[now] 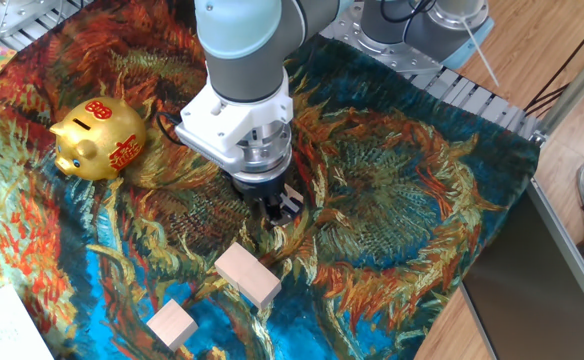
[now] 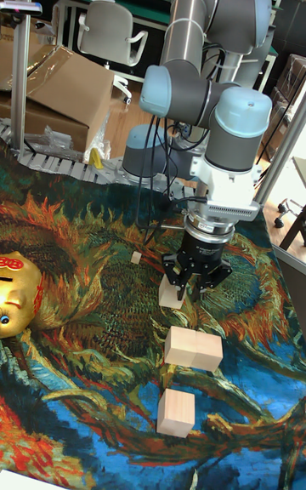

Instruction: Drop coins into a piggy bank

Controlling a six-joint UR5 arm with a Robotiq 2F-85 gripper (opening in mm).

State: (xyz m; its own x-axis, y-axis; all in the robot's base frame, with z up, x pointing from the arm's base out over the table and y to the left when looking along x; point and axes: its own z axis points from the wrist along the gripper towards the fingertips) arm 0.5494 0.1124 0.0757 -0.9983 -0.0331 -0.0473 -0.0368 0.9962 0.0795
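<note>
Right now the gripper [image 1: 283,209] is hanging low over the patterned cloth [image 1: 392,190] beside a small wooden block [image 2: 172,291], and I cannot tell whether its jaws are gripping a coin. The piggy bank [image 1: 99,138] is sitting well apart at the far side of the cloth, its slot facing up, so the arm is needing a long sideways carry.

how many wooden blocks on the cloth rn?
4 visible: one near the front edge, one just behind it, one partly hidden behind the tool, and a tiny one farther back. The arm may hide more.
</note>
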